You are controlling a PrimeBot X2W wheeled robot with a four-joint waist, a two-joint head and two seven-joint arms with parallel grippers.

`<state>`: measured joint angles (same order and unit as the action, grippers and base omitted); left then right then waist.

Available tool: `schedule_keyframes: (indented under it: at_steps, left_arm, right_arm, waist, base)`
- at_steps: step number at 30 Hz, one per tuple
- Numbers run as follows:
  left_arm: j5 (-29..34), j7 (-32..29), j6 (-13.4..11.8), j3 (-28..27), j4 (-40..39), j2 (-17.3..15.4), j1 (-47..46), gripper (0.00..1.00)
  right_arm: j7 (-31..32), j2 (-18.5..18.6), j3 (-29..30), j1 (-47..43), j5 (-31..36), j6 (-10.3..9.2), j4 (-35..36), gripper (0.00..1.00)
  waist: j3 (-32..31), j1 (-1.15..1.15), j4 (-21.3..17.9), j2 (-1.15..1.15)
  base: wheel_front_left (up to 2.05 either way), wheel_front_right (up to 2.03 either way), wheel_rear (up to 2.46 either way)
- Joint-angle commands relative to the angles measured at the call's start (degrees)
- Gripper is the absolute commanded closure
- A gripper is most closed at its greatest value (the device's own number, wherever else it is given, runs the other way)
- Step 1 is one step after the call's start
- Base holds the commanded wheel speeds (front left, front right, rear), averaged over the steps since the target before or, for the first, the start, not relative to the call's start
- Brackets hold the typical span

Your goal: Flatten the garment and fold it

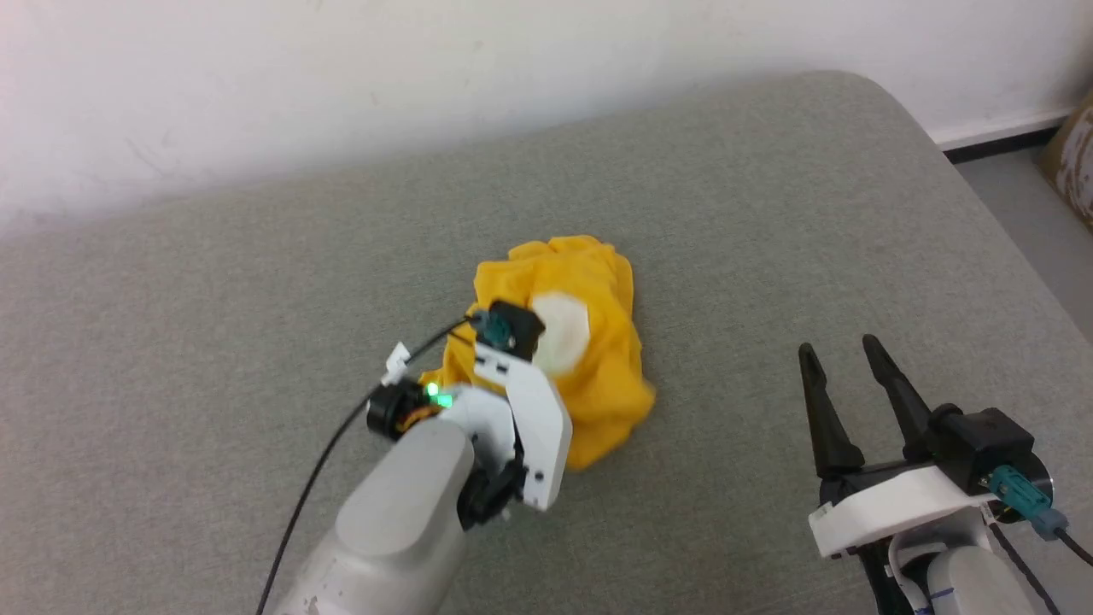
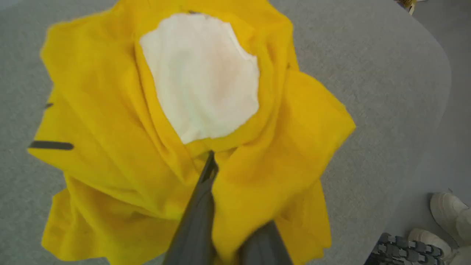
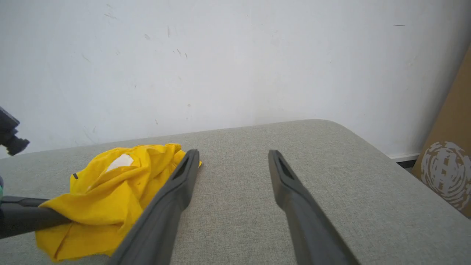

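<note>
Right claw is nearest, at the lower right of the head view. Its fingers are spread wide with nothing between them. It hovers over bare grey cushion, well apart from the shirt. In the right wrist view both its fingers point at the back wall, and the left finger overlaps the shirt's edge in the picture; can't tell if they touch.

Left claw comes next, reaching in from the lower left. It is pinched nearly closed on a fold of yellow cloth at the shirt's near side. One finger shows along its length; the other is half buried in fabric.

The shirt is bunched in a crumpled heap around the middle of the cushion, not flat and not folded. A white patch faces up on top, just past the left claw's tips. Short black marks sit on a fold at the left edge of the left wrist view.

Beyond the shirt there's more bare cushion, then the white wall along the cushion's far edge. A brown cardboard sheet with a white print leans at the far right. Grey floor lies off the cushion's right side. A person's pale shoes stand on the floor in the corner of the left wrist view.
</note>
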<state>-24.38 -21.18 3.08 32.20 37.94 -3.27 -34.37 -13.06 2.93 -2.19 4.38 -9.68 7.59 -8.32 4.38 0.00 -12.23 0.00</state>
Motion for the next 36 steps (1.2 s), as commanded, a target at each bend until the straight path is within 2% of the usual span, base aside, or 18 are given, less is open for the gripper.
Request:
schedule_keyframes:
  at_steps: [1, 2, 3, 4, 8, 14, 17, 22, 26, 31, 36]
  left_arm:
    - [-1.0, -1.8, 0.6, 0.8, 1.3, 0.2, 0.9, 1.0]
    - [-1.4, -2.6, 1.0, 1.5, 2.0, 0.2, 1.2, 0.67]
    - [-1.6, -3.0, 1.2, 2.0, 2.4, 0.2, 1.3, 0.13]
    - [-2.0, -3.0, 1.3, 2.3, 2.6, 0.3, 1.5, 0.0]
    - [-3.3, 1.1, 1.8, 2.4, 0.7, 0.3, 1.8, 0.0]
    - [-4.8, 16.0, 1.0, -1.3, -7.3, -0.2, 4.5, 0.0]
    - [-3.3, 22.7, -0.6, -2.7, -11.5, -2.3, 6.8, 0.0]
    - [-1.4, 31.9, -4.9, -6.1, -17.4, -5.8, 12.0, 0.0]
    - [-0.5, 35.1, -8.6, -9.6, -20.4, -7.8, 16.6, 0.0]
    - [1.9, 36.1, -12.4, -14.9, -24.6, -9.0, 20.9, 0.0]
    - [6.5, 36.2, -12.7, -21.8, -33.1, -7.0, 24.8, 0.0]
  right_arm:
    - [0.1, -0.1, -0.2, -0.2, -0.4, -0.1, -0.2, 0.0]
    - [0.1, -0.1, -0.3, -0.2, -0.4, -0.1, -0.3, 0.0]
    - [0.1, -0.1, -0.3, -0.2, -0.5, -0.1, -0.4, 0.0]
    - [0.1, -0.1, -0.4, -0.3, -0.6, -0.1, -0.4, 0.0]
    - [0.4, -0.1, -0.3, -0.6, -0.3, -0.1, -0.3, 0.0]
    - [1.1, -0.1, 0.0, -0.9, 0.4, -0.1, 0.7, 0.0]
    - [1.5, -0.1, 0.3, -1.0, 0.8, -0.1, 1.7, 0.0]
    - [2.2, -0.1, 0.6, -1.2, 1.2, -0.1, 3.1, 0.0]
    - [2.9, -0.1, 0.1, -1.2, 1.3, -0.1, 4.1, 0.0]
    - [3.6, -0.1, -0.7, -1.0, 1.4, -0.1, 4.7, 0.0]
    - [6.0, -0.1, -2.9, -0.5, 2.5, -0.1, 5.3, 0.0]
  waist:
    - [0.3, 0.0, -0.5, 0.0]
    - [0.4, 0.0, -0.5, 0.0]
    - [0.4, 0.0, -0.5, 0.0]
    - [0.4, 0.0, -0.3, 0.0]
    - [0.2, 0.0, 0.9, 0.0]
    - [-0.6, 0.0, 3.1, 0.0]
    - [-0.8, 0.0, 4.5, 0.0]
    - [-1.2, 0.0, 6.7, 0.0]
    - [-1.3, 0.0, 8.2, 0.0]
    - [-0.6, 0.0, 9.7, 0.0]
    - [1.0, 0.0, 11.6, 0.0]
  base:
    - [0.0, 0.0, 0.0]
    - [0.0, 0.0, 0.0]
    - [0.0, 0.0, 0.0]
    - [0.0, 0.0, 0.0]
    - [0.0, 0.0, 0.0]
    - [0.0, 0.0, 0.0]
    - [0.0, 0.0, 0.0]
    - [0.0, 0.0, 0.0]
    - [0.0, 0.0, 0.0]
    - [0.0, 0.0, 0.0]
    - [0.0, 0.0, 0.0]
